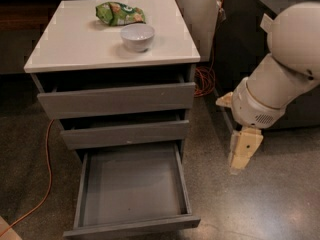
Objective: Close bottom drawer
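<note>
**Clerk:** Item one, bottom drawer (132, 186): lowest of three grey drawers, pulled far out, tray bare, front panel near the lower edge of the view. Location: beneath the middle drawer (125, 134), under the white cabinet top (75, 41).

**Checker:** And the gripper?

**Clerk:** Item two, gripper (239, 165): hangs from the white arm (280, 79), pointing down. It is to the right of the open drawer and apart from it, beside the end of the drawer's right wall nearest the cabinet. Its fingers are wide open, and nothing is held.

**Checker:** Other stock?

**Clerk:** White bowl (137, 36) and green packet (120, 13) on the top. Top drawer (117, 100) and middle drawer each a little ajar. Orange cable (47, 179) on the floor at the left. None of these lies in the way.

**Checker:** Step in hand?

**Clerk:** Judged to be the approach, since no contact with the drawer is made yet. To do it well, the gripper needs to travel round to the outer face of the front panel, lower than it hangs now, and settle near the panel's middle. An off-centre push would likely skew the tray on its runners. The push should run straight toward the cabinet, steadily, until the front sits flush. The right wall is to be cleared, not clipped, on the way round.
</note>
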`<state>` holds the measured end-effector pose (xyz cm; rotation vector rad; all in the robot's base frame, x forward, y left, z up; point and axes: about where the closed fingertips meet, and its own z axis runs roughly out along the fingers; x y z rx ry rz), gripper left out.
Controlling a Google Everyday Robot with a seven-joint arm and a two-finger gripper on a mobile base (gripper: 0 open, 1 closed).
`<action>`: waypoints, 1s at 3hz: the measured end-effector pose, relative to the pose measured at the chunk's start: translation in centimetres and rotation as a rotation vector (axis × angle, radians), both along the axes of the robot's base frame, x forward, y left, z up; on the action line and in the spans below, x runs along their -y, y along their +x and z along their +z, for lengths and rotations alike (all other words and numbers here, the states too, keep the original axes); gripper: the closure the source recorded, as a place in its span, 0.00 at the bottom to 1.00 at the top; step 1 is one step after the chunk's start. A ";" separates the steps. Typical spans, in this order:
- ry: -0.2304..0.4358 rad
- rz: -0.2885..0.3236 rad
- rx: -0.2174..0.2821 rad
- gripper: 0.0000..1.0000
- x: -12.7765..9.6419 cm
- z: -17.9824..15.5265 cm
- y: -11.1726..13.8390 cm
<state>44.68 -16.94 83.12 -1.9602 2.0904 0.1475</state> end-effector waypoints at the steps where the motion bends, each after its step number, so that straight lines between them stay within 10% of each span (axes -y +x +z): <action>1: 0.028 0.019 -0.055 0.00 -1.1 -2.4 -0.1; 3: 0.118 0.125 -0.090 0.00 -5.8 -11.8 1.2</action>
